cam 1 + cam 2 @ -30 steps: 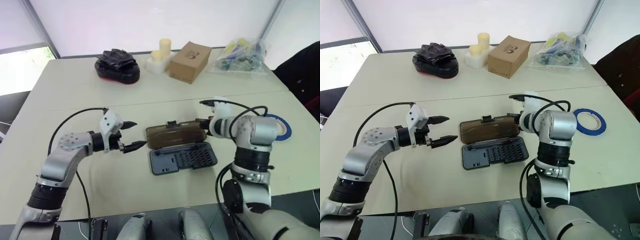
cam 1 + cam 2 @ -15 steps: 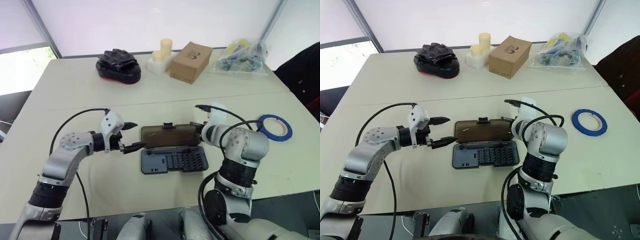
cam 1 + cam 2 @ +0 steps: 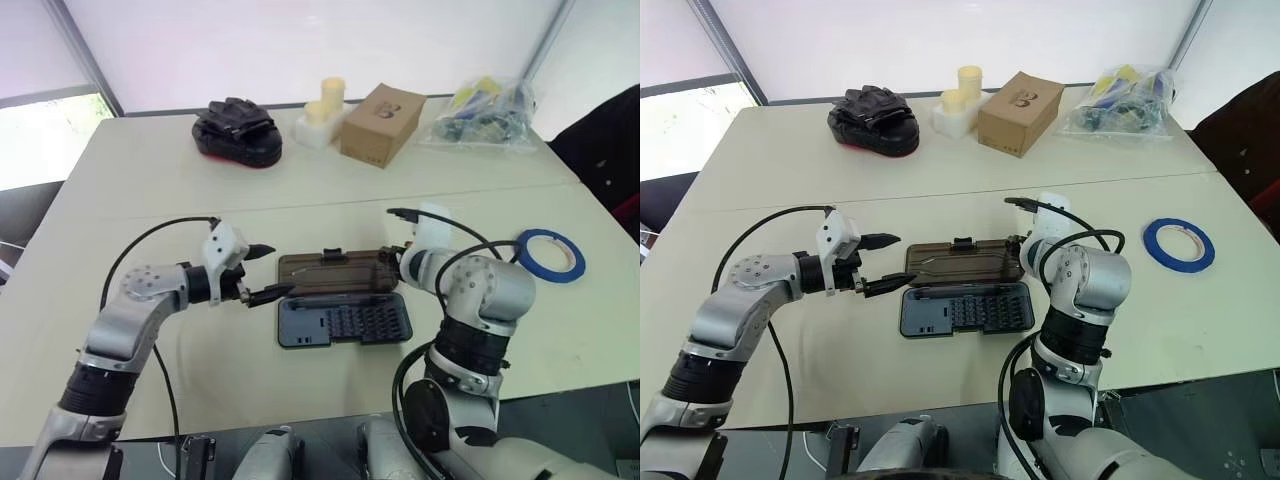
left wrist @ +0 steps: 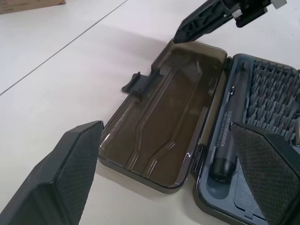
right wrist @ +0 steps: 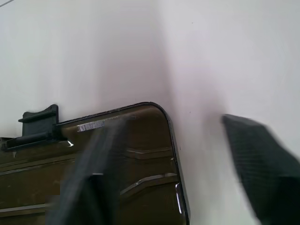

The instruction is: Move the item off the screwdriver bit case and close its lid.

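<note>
blue tape [image 3: 1178, 244] lies clear of the case [image 3: 965, 308]; lid [image 3: 962, 263] unclosed; left gripper [image 3: 883, 264] and right gripper [image 4: 206, 21] spread, empty.

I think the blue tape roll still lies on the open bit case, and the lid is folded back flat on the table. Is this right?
Not quite. The blue tape roll is off the bit case; it lies on the table to the robot's right, apart from the case, as the right eye view shows. The rest is right: the lid is folded back flat on the table.
</note>
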